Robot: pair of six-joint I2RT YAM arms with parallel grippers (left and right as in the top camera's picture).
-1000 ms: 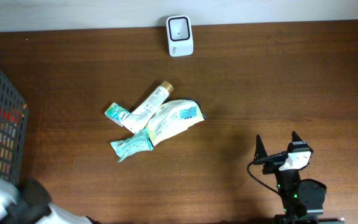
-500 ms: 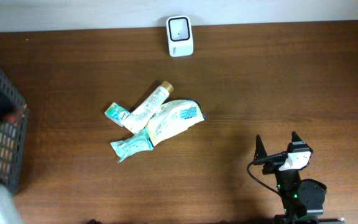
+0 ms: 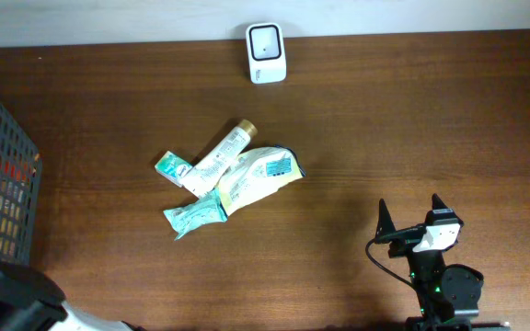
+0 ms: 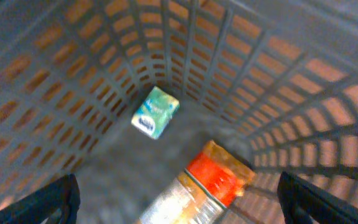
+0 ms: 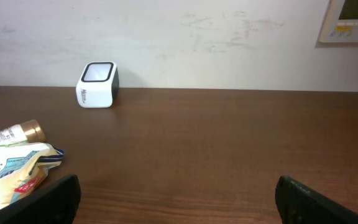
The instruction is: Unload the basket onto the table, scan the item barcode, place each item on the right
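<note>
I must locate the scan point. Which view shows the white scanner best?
The overhead view: the white scanner is seen whole from above, window included. The right wrist view shows it small and distant, from the side. The left wrist view shows only the inside of the basket.

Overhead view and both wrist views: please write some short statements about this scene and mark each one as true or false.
1. The barcode scanner stands at the far edge of the table, apart from the pile of items. True.
2. The right claw holds the tube. False: the claw is open and empty, and the tube lies in the pile.
3. The basket contains a small green-and-white box and an orange-topped package. True.
4. The yellow pouch lies inside the basket. False: it lies on the table beside the tube.
</note>
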